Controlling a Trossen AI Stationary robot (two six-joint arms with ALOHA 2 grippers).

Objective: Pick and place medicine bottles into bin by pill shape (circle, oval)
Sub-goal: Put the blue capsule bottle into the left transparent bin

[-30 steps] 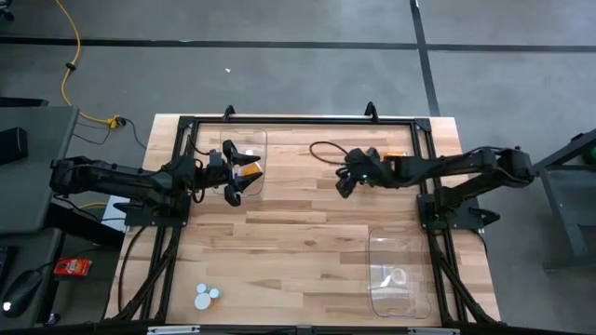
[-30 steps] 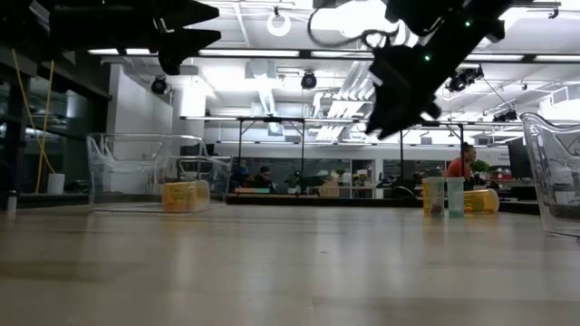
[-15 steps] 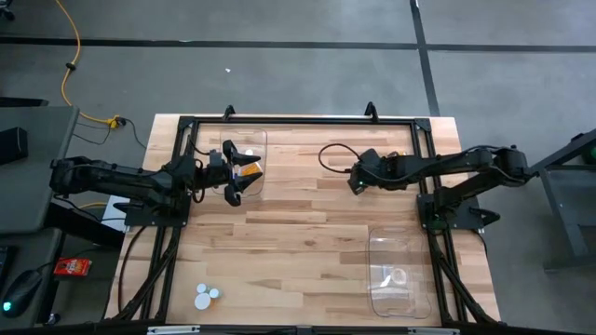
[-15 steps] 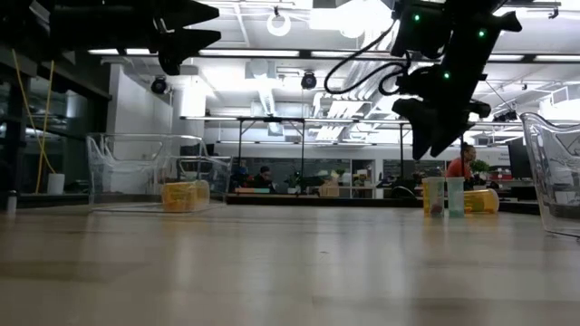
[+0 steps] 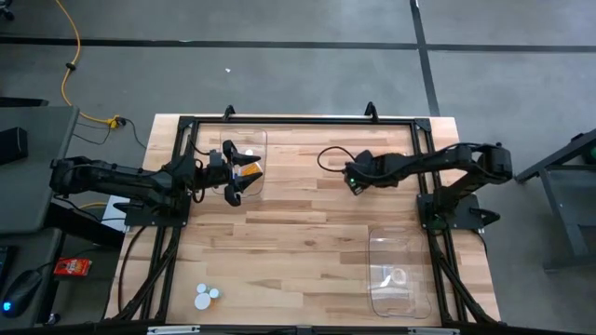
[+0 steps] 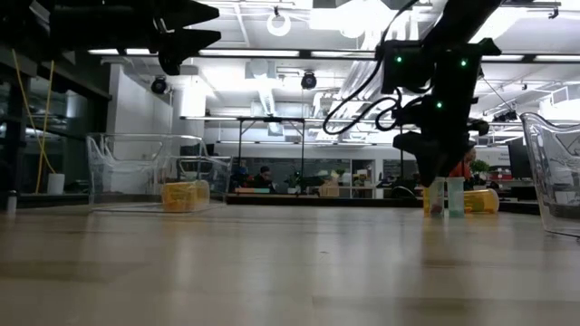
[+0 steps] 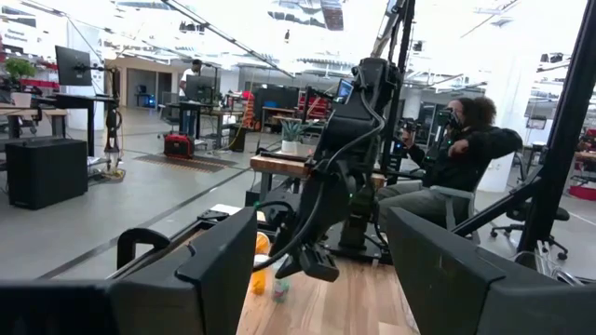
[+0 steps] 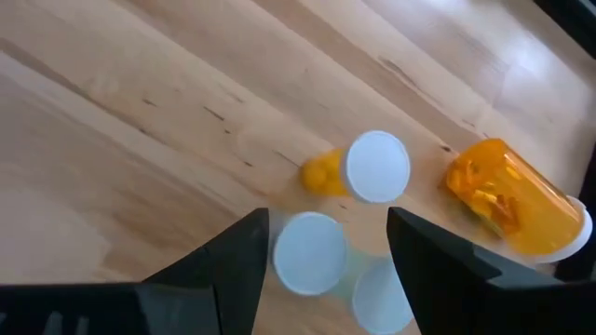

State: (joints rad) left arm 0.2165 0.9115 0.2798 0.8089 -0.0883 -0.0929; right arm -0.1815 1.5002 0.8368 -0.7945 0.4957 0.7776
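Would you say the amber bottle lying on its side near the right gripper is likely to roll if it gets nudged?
Probably yes. The amber bottle lies on its round side on the bare wood table, so a sideways nudge would likely roll it. It looks small and partly filled with pills, so probably light. The open right gripper hovers over the upright bottles beside it.

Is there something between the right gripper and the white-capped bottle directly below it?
Nothing visible. The right gripper is open, pointing down at the upright bottle, whose cap shows between the fingers. Two more upright bottles crowd close, and an amber bottle lies beside them.
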